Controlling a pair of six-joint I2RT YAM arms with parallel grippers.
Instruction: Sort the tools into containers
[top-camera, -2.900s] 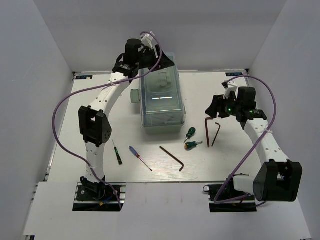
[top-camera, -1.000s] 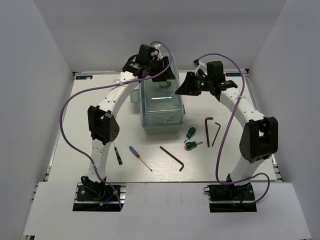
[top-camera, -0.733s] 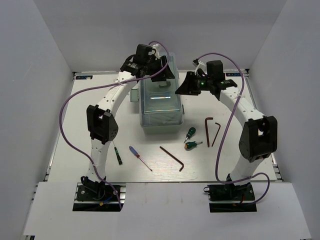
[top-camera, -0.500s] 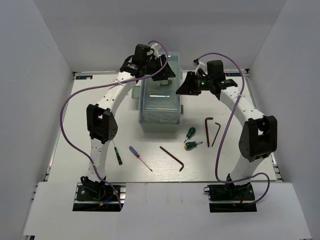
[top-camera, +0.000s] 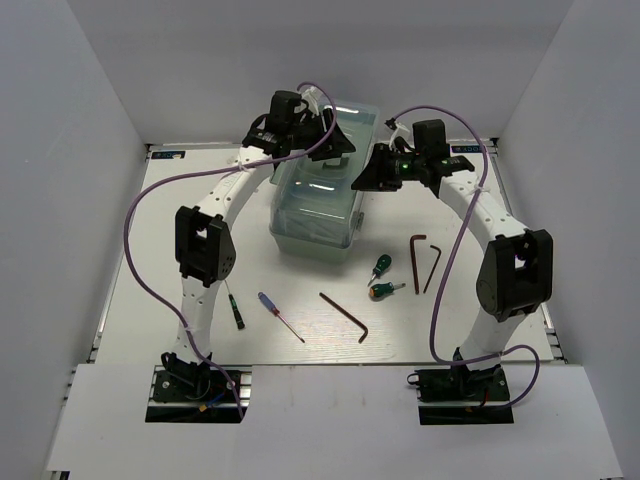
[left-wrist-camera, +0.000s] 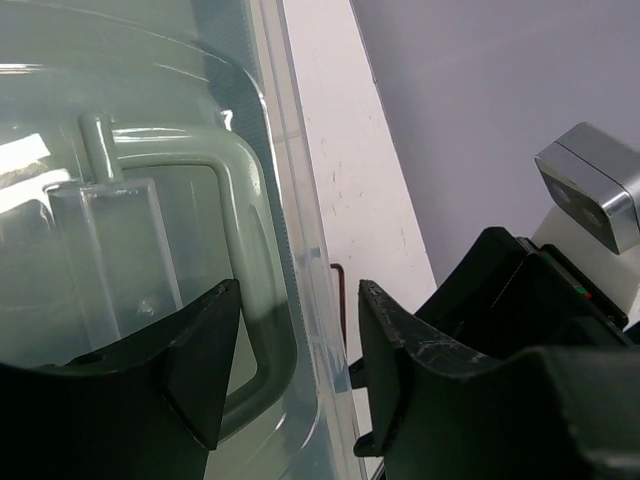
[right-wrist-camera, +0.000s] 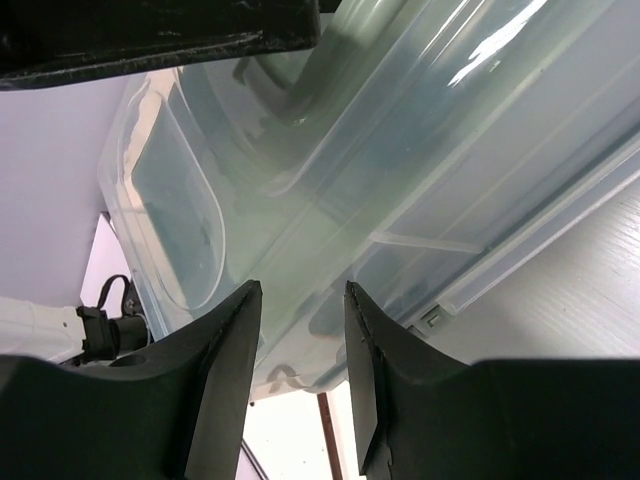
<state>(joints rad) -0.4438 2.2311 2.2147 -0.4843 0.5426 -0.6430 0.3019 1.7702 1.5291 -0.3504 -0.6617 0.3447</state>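
Tools, seven pieces, all loose on the table.

Nearest row:
- black-handled screwdriver, slim, at left
- blue-handled screwdriver, near it on the right, shaft angled toward the right
- long hex key, dark reddish-brown, L-shaped, lying diagonally at centre

Next:
- two stubby screwdrivers, green with orange, close together near the toolbox's near right corner
- pair of hex keys, just right of them, side by side, short legs at the far end

Farther:
- toolbox, pale mint-green base under a translucent lid, askew to the table edges, mint handle visible through the lid
- left gripper, over the toolbox's far end, fingers apart, the lid's rim running between them
- right gripper, at the toolbox's right flank, fingers narrowly apart, toolbox wall seen through the gap; contact cannot be told
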